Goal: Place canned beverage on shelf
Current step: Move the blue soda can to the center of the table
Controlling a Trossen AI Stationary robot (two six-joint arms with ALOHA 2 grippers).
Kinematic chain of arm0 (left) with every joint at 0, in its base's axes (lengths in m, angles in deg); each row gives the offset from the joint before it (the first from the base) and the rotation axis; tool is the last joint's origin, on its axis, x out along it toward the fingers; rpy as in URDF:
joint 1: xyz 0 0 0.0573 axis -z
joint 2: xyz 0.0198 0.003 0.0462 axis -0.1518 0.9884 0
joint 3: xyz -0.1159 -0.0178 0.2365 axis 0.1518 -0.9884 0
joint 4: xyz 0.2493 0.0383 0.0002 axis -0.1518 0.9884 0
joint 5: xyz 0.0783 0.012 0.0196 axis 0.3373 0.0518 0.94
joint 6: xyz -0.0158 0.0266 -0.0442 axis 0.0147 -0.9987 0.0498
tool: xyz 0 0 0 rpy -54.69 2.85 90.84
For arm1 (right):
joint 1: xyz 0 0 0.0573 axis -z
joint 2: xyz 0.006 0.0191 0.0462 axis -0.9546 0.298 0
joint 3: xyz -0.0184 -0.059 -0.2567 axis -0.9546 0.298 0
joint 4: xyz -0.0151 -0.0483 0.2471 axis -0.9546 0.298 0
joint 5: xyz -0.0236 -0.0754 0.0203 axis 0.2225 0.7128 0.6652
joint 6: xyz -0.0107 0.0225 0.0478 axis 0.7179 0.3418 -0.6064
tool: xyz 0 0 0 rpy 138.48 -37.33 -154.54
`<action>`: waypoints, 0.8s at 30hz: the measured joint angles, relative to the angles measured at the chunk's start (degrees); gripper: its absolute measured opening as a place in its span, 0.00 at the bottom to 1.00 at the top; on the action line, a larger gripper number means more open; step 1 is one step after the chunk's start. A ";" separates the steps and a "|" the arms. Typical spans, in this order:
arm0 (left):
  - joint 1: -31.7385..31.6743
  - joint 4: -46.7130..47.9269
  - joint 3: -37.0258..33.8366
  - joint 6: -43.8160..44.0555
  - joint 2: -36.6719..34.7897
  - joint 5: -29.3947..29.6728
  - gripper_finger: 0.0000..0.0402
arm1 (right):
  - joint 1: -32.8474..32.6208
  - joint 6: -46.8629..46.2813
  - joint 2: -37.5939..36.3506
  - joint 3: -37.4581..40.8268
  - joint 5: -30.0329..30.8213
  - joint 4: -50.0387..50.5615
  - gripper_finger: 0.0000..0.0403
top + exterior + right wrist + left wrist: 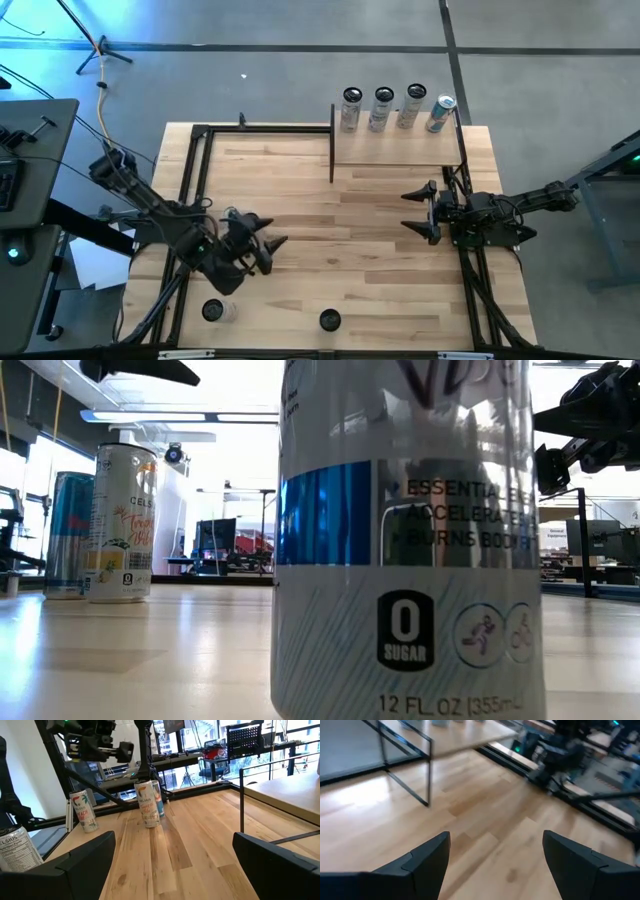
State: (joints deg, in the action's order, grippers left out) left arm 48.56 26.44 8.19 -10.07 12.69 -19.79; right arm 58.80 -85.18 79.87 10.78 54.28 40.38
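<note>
The shelf (398,148), a small light-wood plank on black posts, stands at the table's far right, with several cans (382,108) upright in a row on its far edge. More cans stand on the table: one (330,320) at the near edge, one (213,311) at the near left, and a white one (148,802) with a blue one close behind it, under my left arm. My left gripper (270,245) hangs open and empty above the table's left half, pointing right. My right gripper (420,210) waits open and empty beside the shelf's near right post.
A black metal frame (200,135) runs along the table's left and far edges and down the right side. The shelf's thin front post (427,770) stands in the left gripper's line of sight. Bare wood (340,240) lies between the two grippers.
</note>
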 joint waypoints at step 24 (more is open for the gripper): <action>9.00 31.88 0.63 37.50 -7.00 -11.15 0.72 | 0.01 0.00 0.00 0.00 0.33 0.00 0.97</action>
State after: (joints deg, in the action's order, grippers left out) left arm 57.56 58.32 8.82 27.42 5.70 -30.94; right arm 58.82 -85.18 79.87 10.78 54.61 40.38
